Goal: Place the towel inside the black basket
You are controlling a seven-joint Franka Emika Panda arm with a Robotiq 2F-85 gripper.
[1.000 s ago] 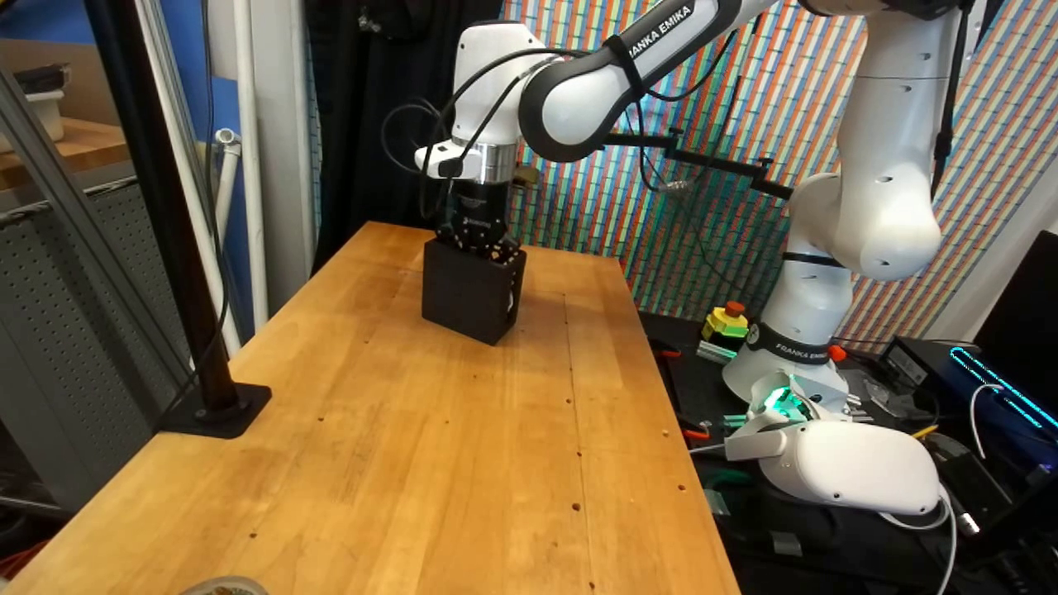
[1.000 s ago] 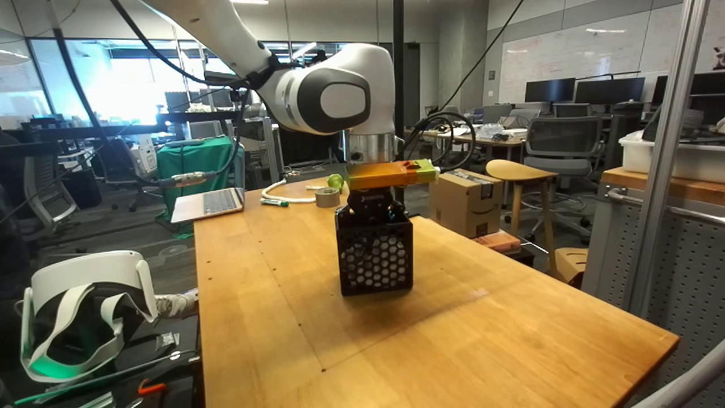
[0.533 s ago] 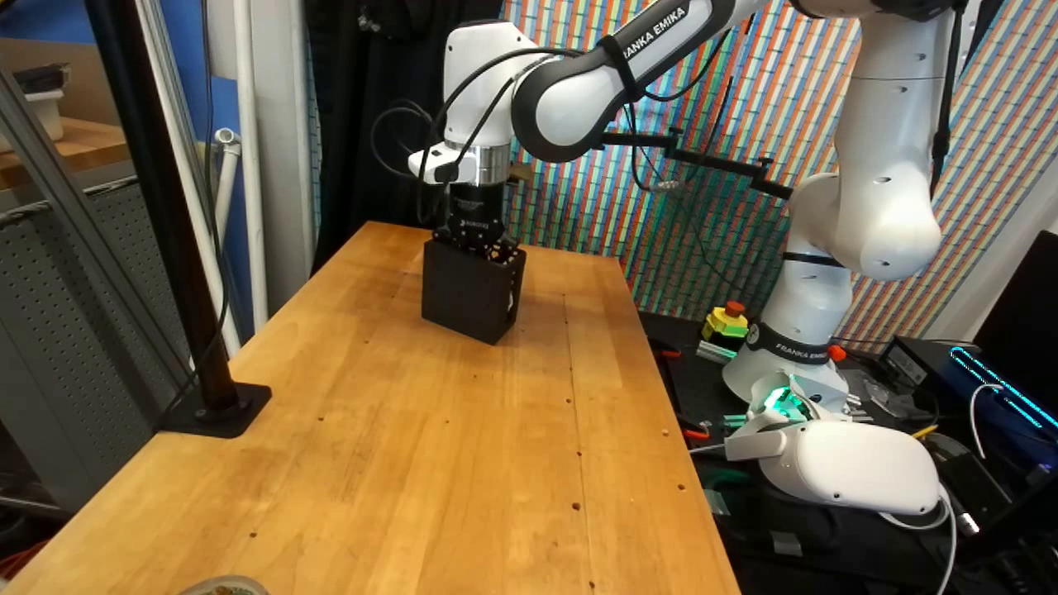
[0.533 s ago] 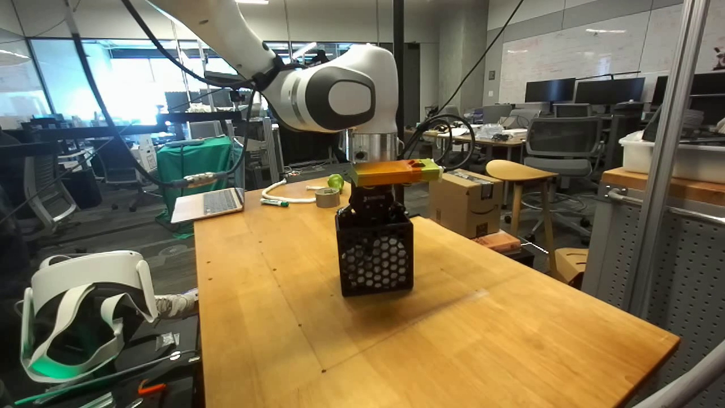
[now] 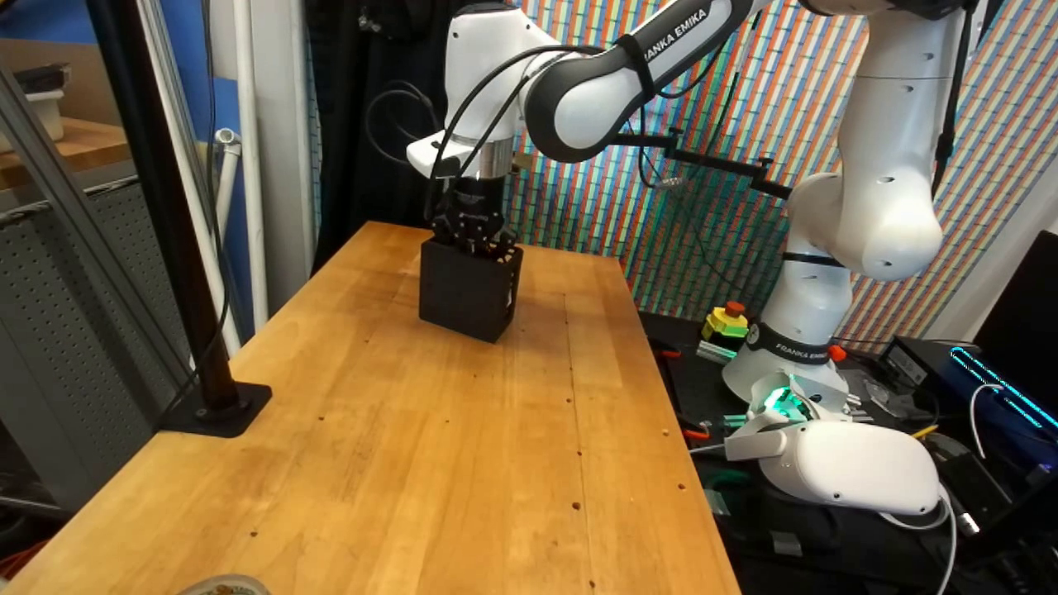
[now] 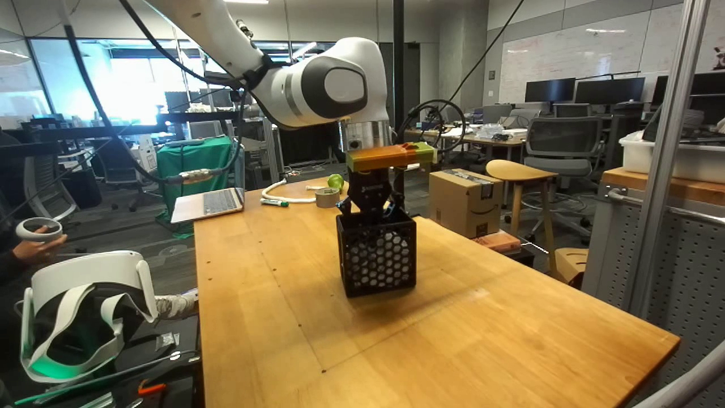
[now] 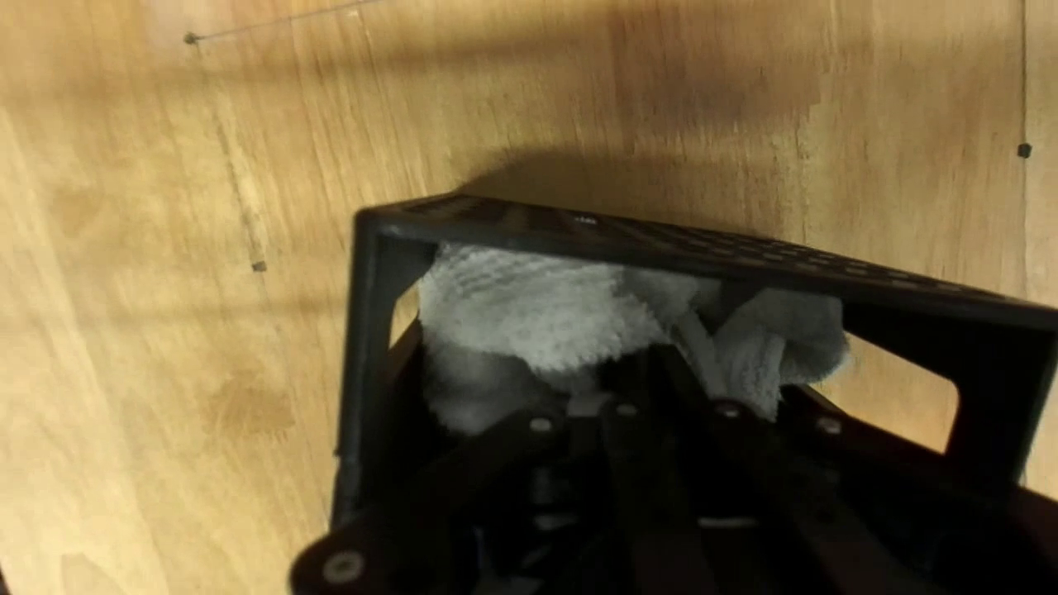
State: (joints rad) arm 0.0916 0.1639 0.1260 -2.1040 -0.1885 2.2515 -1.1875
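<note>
I see the fluffy white cloth towel (image 7: 537,310) inside the boxy black plastic-looking basket (image 5: 465,291), bunched lengthwise, mostly between its honeycomb wall (image 7: 686,245) and my black two-fingered gripper (image 7: 645,384). I can't tell whether the fingers pinch it; if so, lifting could drag it out.

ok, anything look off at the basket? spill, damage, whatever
Nothing stands out: no spill or damage shows, and the black basket stands on the table, not tipped over. The towel inside is crumpled rather than folded, which is untidy but hardly odd. Its lower part is hidden.
</note>
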